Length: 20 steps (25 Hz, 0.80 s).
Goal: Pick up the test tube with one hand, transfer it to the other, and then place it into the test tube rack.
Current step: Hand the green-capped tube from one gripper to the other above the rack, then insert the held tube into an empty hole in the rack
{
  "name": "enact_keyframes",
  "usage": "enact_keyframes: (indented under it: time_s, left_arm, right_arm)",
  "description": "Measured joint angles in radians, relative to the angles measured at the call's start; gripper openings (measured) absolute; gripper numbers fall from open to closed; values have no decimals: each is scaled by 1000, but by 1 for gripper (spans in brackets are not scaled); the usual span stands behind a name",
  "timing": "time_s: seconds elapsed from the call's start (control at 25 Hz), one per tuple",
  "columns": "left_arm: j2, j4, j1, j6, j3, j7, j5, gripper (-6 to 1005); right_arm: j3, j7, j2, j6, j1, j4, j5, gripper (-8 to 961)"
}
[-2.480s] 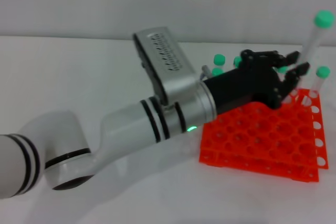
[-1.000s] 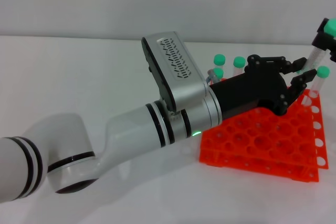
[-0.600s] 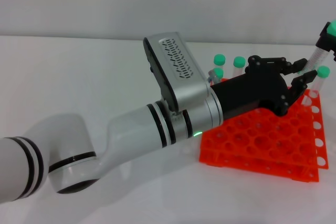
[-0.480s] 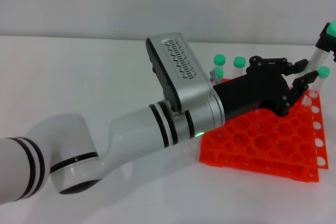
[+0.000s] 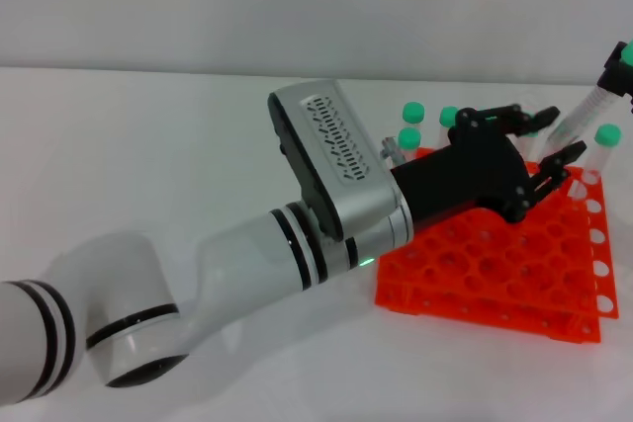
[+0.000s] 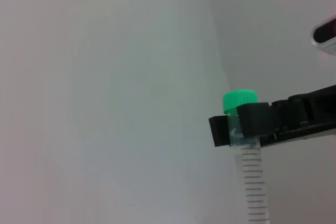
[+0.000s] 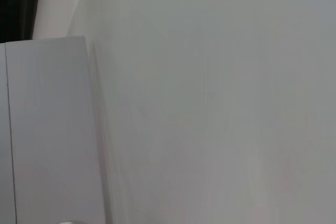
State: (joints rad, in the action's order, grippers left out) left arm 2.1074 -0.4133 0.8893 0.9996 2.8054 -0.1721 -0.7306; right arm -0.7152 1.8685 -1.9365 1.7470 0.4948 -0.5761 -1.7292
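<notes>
The test tube is clear with a green cap and hangs tilted above the back right of the orange rack. My right gripper shows only at the right edge of the head view. In the left wrist view the right gripper is shut on the tube just under its cap. My left gripper is above the rack, with its claws closed on the tube's lower end.
Several other green-capped tubes stand in the rack's back row and at its right side. The left arm stretches across the white table. The right wrist view shows only pale blank surfaces.
The right gripper came in from the right and closed on the tube under its cap. The left gripper's claws stayed closed on the tube, and its wrist sank a little.
</notes>
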Motion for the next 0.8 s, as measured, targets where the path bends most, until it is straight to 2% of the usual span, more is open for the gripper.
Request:
enact_keyframes:
  time_s: [0.2, 0.36, 0.52, 0.6, 0.76, 0.8]
  left_arm:
    - [0, -15, -49, 2, -15, 102, -2, 246]
    - [0, -27, -141, 52, -48, 174, -13, 440]
    - [-2, -33, -284, 145, -174, 170, -32, 593]
    - [-7, -29, -357, 210, -234, 145, -58, 661]
    - [-11, 14, -462, 305, -306, 130, -128, 807]
    - [-11, 24, -478, 314, -314, 130, -153, 844]
  right_arm:
    - [4, 0, -1, -7, -3, 1, -20, 236]
    - [5, 4, -2, -48, -1, -2, -26, 237]
    - [-3, 18, -13, -115, 15, -6, -20, 200]
    - [-9, 41, -29, -155, 33, -6, -3, 204]
    - [-26, 113, -74, -247, 76, -1, 32, 211]
    - [-38, 124, -76, -261, 83, 6, 31, 213]
